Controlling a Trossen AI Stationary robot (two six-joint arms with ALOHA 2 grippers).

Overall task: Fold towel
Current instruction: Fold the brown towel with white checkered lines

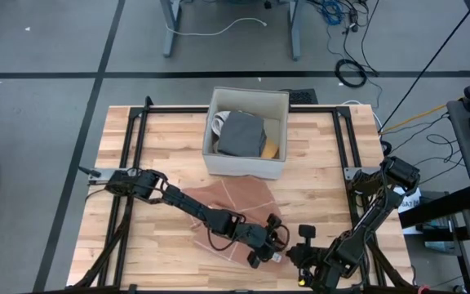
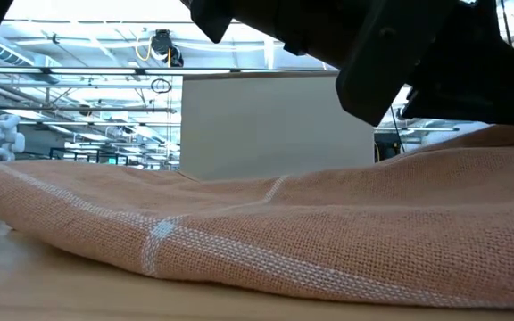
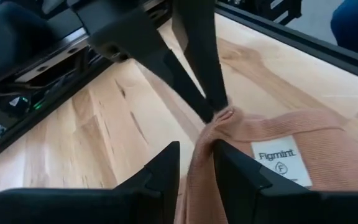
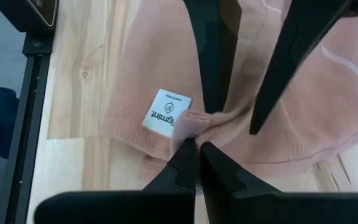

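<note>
A pinkish-brown towel (image 1: 235, 200) with pale stripes lies spread on the wooden table, and it fills the low view (image 2: 266, 232). Its near right corner carries a white label (image 4: 166, 112). There my right gripper (image 4: 196, 146) is shut on bunched cloth. My left gripper (image 3: 196, 149) reaches in from the left and is open. Its fingers (image 4: 215, 68) stand on either side of the raised ridge of cloth just behind the right gripper's hold. My right gripper pinches the towel's bunched corner (image 4: 188, 123) next to the label between its two fingers. It comes slanting down from the table's near right side. The corner is drawn up into a small peak (image 3: 224, 116), and the remainder of the towel lies on the table. My left gripper has the cloth ridge (image 3: 199, 171) between its spread fingers. Whether they touch it, I cannot tell.
A white open box (image 1: 247, 92) stands at the table's far middle, just beyond the towel, with a dark grey folded cloth (image 1: 241, 135) inside. Black frame rails (image 1: 133, 147) run along the table's left, right and far sides. Bare wood shows to the left and right of the towel.
</note>
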